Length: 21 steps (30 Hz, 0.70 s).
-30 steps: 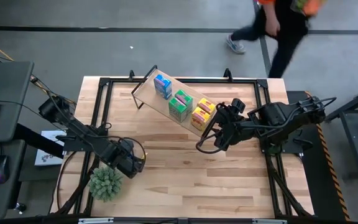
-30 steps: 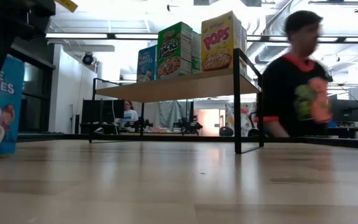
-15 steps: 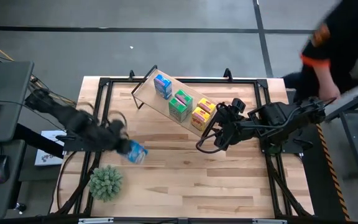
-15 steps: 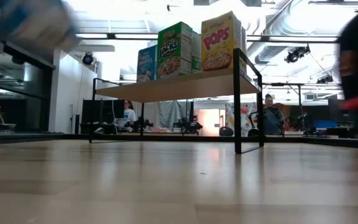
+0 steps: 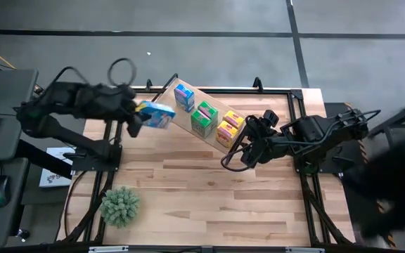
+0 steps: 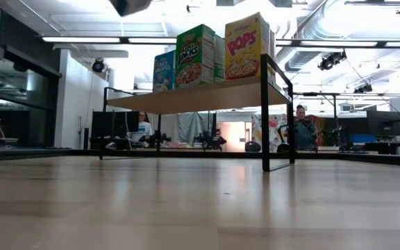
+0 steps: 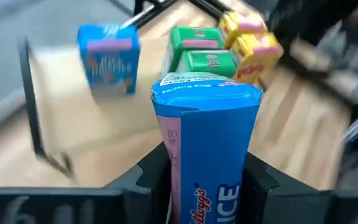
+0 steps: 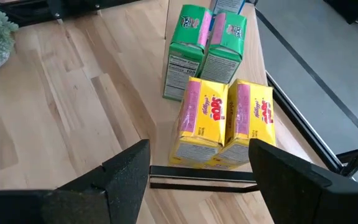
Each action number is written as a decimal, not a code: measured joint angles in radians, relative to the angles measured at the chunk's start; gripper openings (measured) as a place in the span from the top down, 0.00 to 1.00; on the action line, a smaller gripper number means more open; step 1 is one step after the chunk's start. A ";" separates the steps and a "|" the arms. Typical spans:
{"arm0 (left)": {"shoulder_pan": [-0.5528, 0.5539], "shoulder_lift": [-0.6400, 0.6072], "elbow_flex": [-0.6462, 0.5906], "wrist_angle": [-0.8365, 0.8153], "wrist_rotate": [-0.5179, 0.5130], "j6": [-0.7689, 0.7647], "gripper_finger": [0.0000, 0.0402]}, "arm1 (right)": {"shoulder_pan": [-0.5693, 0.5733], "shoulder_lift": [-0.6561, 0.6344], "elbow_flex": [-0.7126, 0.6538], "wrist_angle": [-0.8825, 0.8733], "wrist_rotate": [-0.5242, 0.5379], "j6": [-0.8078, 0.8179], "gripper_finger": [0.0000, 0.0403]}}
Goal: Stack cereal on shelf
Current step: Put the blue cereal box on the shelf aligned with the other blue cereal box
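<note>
One blue cereal box sat clamped in my left gripper above the shelf's far-left end, long axis tilted, pointing along it; my right gripper gaped empty by the shelf's other end.

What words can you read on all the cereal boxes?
"POPS": yellow cardboard cereal box on the light-wood shelf.
"JACKS": green cardboard box beside it.
"RICE KRISPIES": top flap of the blue cardboard box held in the left gripper.
"Kellogg's" and "ICE": that held box's side.
"Kellogg's" and "pops": yellow boxes before the waiting right gripper.
Blue shelf box, green panels: too blurred.
</note>
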State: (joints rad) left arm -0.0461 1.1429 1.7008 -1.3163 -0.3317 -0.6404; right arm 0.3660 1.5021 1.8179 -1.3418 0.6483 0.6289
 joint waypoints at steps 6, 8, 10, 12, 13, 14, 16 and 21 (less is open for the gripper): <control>0.079 0.164 0.119 -0.004 0.095 0.597 0.72 | 0.000 0.000 0.000 0.000 0.000 0.028 0.34; 0.086 0.210 0.126 -0.004 0.084 0.783 0.72 | 0.000 0.000 0.000 0.000 -0.001 0.047 0.34; 0.091 0.249 0.127 -0.008 0.049 0.938 0.71 | 0.000 0.000 0.000 0.000 0.000 0.061 0.34; 0.101 0.284 0.127 -0.010 0.021 1.044 0.70 | 0.000 0.001 0.000 0.000 -0.001 0.076 0.34; 0.107 0.302 0.128 -0.016 0.016 1.081 0.70 | 0.000 0.002 0.000 0.000 -0.001 0.083 0.34; 0.113 0.321 0.128 -0.025 0.016 1.114 0.69 | 0.000 0.002 0.000 0.000 -0.001 0.089 0.34; 0.124 0.355 0.128 -0.061 0.016 1.159 0.69 | 0.000 0.002 0.000 0.000 -0.001 0.099 0.34; 0.174 0.418 0.128 -0.176 0.008 1.207 0.69 | 0.000 0.005 0.000 0.000 -0.001 0.119 0.34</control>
State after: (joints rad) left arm 0.1275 1.5613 1.8286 -1.4926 -0.3241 0.5670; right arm 0.3664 1.5070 1.8179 -1.3418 0.6476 0.7480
